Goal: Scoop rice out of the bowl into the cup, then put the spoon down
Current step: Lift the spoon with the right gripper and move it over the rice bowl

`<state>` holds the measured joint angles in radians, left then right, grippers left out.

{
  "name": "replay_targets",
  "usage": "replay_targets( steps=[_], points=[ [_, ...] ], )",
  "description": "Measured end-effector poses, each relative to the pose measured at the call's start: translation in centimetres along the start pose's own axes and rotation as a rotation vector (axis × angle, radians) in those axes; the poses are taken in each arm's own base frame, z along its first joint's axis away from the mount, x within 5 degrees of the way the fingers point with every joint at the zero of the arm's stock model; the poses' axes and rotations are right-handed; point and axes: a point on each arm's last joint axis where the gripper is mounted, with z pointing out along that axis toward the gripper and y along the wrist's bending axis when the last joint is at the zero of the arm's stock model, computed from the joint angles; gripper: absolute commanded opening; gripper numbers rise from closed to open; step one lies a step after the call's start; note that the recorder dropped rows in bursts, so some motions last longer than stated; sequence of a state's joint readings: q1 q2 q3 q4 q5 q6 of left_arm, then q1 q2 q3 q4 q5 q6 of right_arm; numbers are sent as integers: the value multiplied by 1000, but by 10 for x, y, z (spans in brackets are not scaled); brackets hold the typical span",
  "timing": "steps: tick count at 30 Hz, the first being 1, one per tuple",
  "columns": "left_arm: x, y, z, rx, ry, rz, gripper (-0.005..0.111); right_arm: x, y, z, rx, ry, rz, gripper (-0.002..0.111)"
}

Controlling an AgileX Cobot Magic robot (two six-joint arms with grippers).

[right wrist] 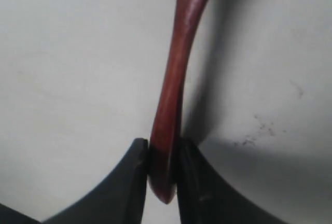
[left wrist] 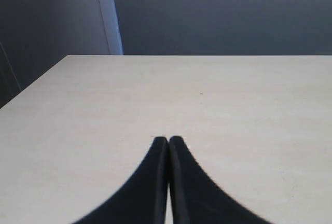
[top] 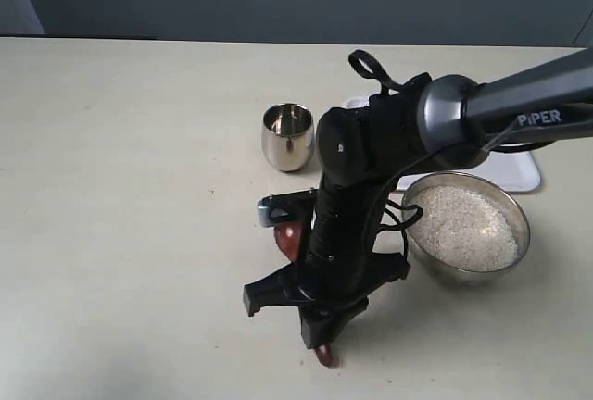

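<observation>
Fingers (right wrist: 134,177) on my right gripper (right wrist: 164,151) are pinched tight on the thin end of the one spoon (right wrist: 175,79), which is smooth reddish-brown wood over the pale table (right wrist: 67,53). Left wrist cam: left gripper (left wrist: 168,140) fully closed, black tips touching, nothing in it. Just matte beige table and a dark grey wall (left wrist: 218,11). Exterior: one shiny steel cup (top: 287,136) upper middle, one wide steel bowl (top: 463,275) at right holding white rice (top: 463,224). The spoon's lower middle under my arm (top: 500,104), and there's a white tray (top: 523,173) behind the bowl.
</observation>
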<state>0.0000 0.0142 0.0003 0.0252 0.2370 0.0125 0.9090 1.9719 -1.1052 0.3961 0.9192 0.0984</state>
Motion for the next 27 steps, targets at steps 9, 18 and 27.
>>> replay_targets(
  steps=[9, 18, 27],
  points=[
    [0, 0, 0, 0, 0, 0, 1, 25, 11, -72, -5, -187, -197, -1],
    [0, 0, 0, 0, 0, 0, 1, 66, -9, -140, 270, -336, -344, -1],
    [0, 0, 0, 0, 0, 0, 1, 68, -44, -159, 705, -282, -418, -1]
  ],
)
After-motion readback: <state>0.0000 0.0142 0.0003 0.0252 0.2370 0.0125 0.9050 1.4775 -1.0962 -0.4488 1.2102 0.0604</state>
